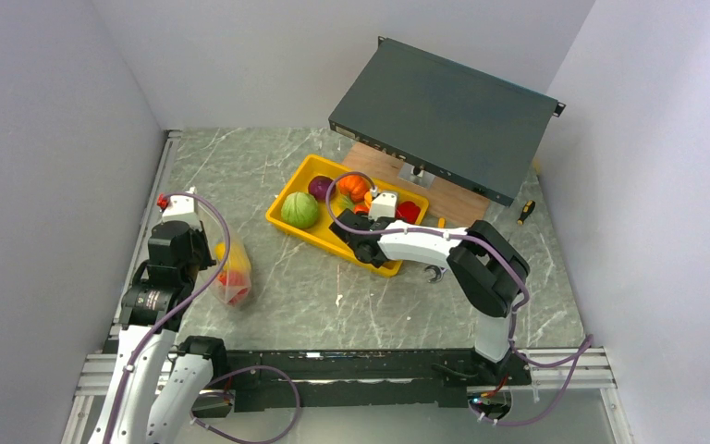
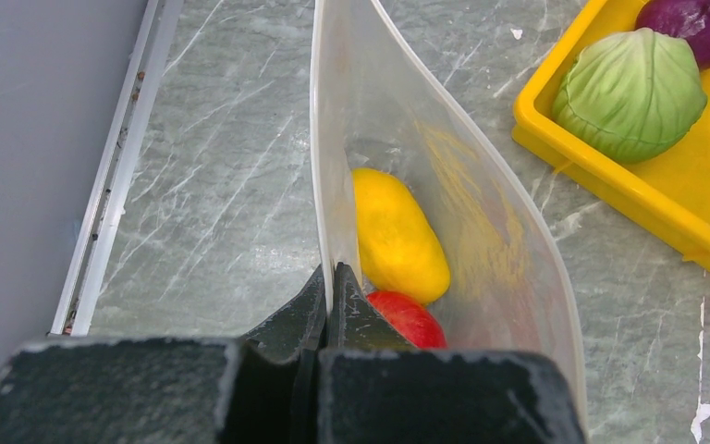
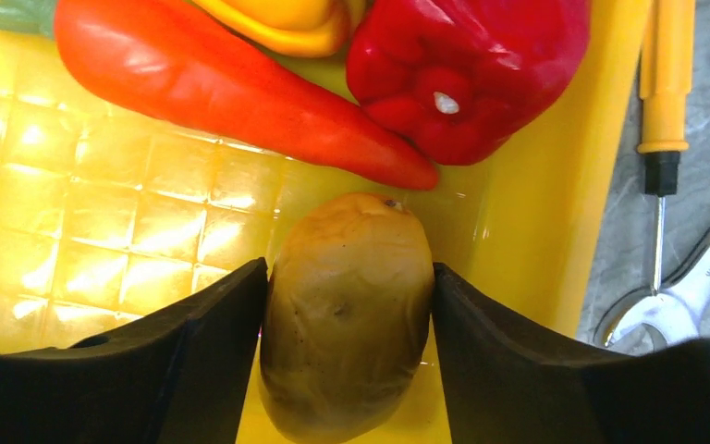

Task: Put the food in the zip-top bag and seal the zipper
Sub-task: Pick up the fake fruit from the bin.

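The right gripper [image 3: 349, 270] has its two black fingers [image 3: 213, 351] pressed against either side of a brown toy potato [image 3: 347, 342], which lies lengthwise between them on the floor of the yellow tray [image 3: 536, 213]. Just beyond the potato's far end lie a long red-orange tapered piece [image 3: 222, 88] and a red bell pepper [image 3: 462, 74], both close to it, with a yellow pepper [image 3: 277, 23] behind them. Outside the tray wall, on the table, a yellow-handled screwdriver [image 3: 663, 92] lies beside a spanner [image 3: 693, 287].

The left gripper [image 2: 331, 273] has its fingers pinched together on one wall of the clear zip-top bag [image 2: 490, 222], near the rim. The bag's mouth stands open, the free wall bowing away from the held one. Inside it sit a yellow rounded piece [image 2: 396, 236] and, nearer the fingers, a red piece [image 2: 411, 319], the two touching. The bag rests on the grey marbled table [image 2: 222, 185].

In the top view the bag sits at the left of the table, well apart from the tray, which lies near the middle. A green cabbage [image 2: 629, 92] and a purple cabbage [image 2: 693, 23] lie at the tray's left end. Behind the tray a dark flat equipment box [image 1: 444, 116] stands tilted over a wooden board [image 1: 458, 202].
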Tool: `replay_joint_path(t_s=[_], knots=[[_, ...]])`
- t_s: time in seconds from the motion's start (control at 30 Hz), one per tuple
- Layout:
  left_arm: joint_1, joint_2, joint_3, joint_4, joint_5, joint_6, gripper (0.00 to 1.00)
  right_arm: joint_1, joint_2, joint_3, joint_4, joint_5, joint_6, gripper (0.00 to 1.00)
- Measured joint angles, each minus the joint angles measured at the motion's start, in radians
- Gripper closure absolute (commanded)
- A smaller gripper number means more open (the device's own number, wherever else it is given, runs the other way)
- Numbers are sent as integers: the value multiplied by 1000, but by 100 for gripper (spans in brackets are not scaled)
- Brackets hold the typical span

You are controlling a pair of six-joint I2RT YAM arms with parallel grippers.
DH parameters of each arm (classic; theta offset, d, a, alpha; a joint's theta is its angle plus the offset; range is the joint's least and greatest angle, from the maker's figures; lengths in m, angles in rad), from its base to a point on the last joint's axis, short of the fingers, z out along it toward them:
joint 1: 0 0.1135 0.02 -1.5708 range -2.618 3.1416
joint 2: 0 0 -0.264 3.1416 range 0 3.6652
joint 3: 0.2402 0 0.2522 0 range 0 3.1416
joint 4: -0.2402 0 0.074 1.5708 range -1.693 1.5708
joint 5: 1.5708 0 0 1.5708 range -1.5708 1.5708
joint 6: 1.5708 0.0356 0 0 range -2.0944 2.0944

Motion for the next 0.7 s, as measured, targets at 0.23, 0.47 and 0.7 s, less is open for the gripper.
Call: replay_joint_path(t_s=[0.23,0.47,0.7], knots=[[-3,0,0,0,0,0,100,0,1,-4,60,-35,-46,72],[-5,-1,0,0,2,0,100,0,-5,3,99,-56,-116,100],[-14,-2,0,1,20,0,100,0,-56,48,156,-87,-201,100]])
